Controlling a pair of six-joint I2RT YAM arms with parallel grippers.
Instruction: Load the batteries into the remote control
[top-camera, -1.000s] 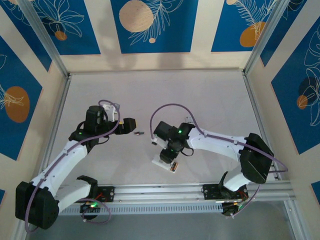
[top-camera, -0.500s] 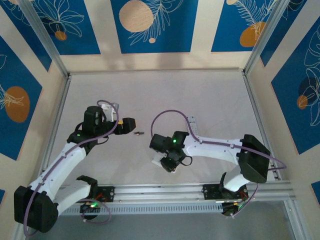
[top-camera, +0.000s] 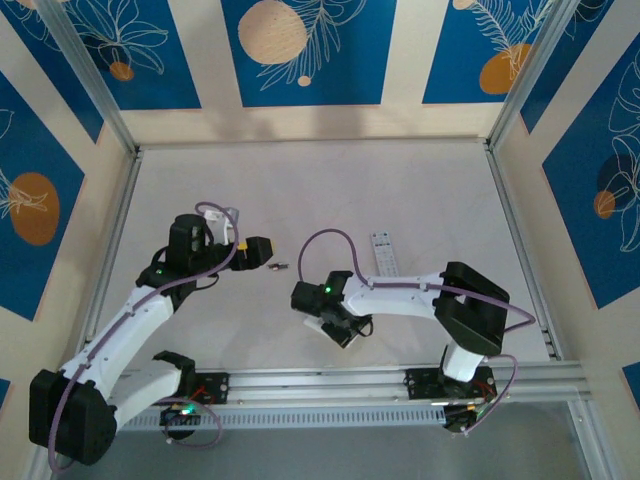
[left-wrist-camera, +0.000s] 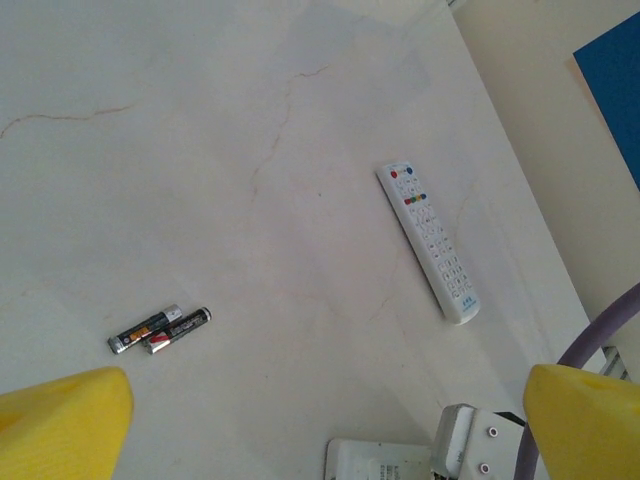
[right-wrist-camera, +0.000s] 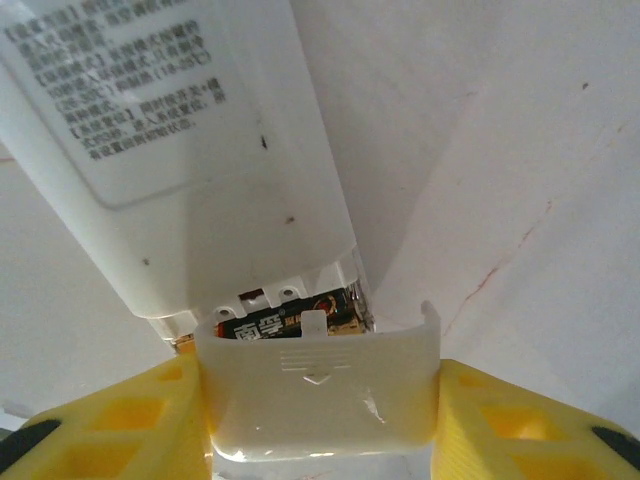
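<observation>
two loose batteries (left-wrist-camera: 160, 328) are seen lying side by side and touching on the surface (left-wrist-camera: 200, 150), ahead of the left claw (left-wrist-camera: 325, 405) and toward its left finger. they are touched by nothing. in the top view these batteries (top-camera: 278, 267) lie just beyond the tips of the left claw (top-camera: 258, 250), on the side toward the right claw (top-camera: 335, 322).

another battery (right-wrist-camera: 290, 320), dark with copper-orange print, is seated in the open compartment of the remote control (right-wrist-camera: 180, 150). the remote control is laid face down, its printed label turned up, directly ahead of the right claw (right-wrist-camera: 320, 400). the battery cover (right-wrist-camera: 320, 380) is clasped between the yellow fingers (right-wrist-camera: 120, 420) of the right claw, whose jaws are drawn partway in against the cover's two side edges. the cover's front lip is set against the end of the remote control, and part of the compartment is uncovered.

the left claw is spread to its widest and nothing is held in it; its yellow fingertips are seen at the lower corners of its wrist view.

a second remote (left-wrist-camera: 428, 240) is laid face up with its buttons showing, farther ahead of the left claw and toward its right finger, well apart from the loose batteries. in the top view it lies beyond the right claw.
</observation>
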